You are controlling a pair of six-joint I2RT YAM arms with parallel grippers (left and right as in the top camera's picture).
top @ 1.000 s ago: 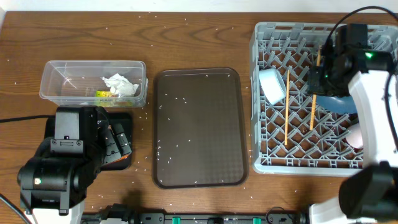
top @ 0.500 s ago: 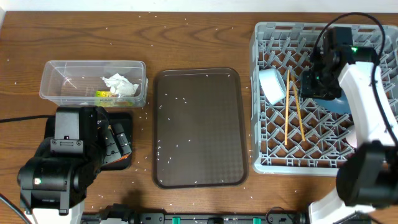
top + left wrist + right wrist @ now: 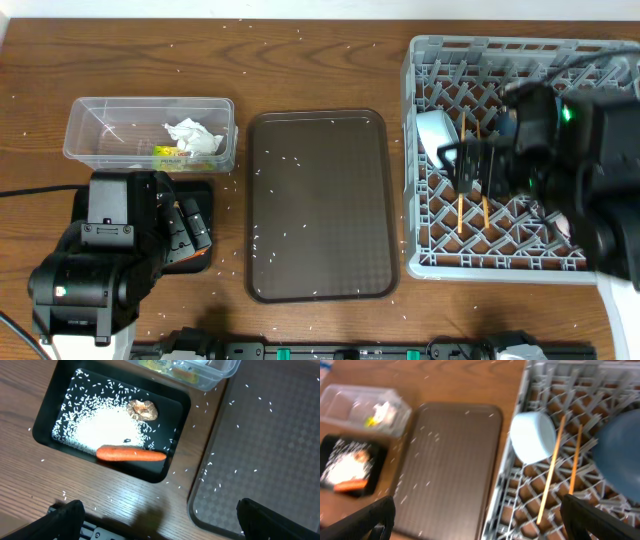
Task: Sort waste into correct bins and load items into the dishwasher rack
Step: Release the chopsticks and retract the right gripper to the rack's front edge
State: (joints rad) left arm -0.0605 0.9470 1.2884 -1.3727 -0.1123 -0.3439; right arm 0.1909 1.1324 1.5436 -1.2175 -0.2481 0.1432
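A: Jaws?
B: Both spread wide and empty, left gripper (image 3: 160, 517) and right gripper (image 3: 480, 520).
A: Big stuff?
B: Dishwasher rack (image 3: 530, 490) is below the right gap. Black tray (image 3: 170, 402) is below the left gap.
A: Smaller?
B: In the rack: blue plate (image 3: 620, 450), white bowl (image 3: 534, 437), chopsticks (image 3: 551, 467) lying flat. In the tray: carrot (image 3: 131, 454), brown lump (image 3: 142, 409). Fingers touch none.

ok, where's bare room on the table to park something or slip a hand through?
Crowded: the black tray (rice pile, carrot) and the rack, with bowl, chopsticks and plate under the right arm. Free: the brown serving tray, only stray grains on it, and the table strip along the far edge past the clear tub.
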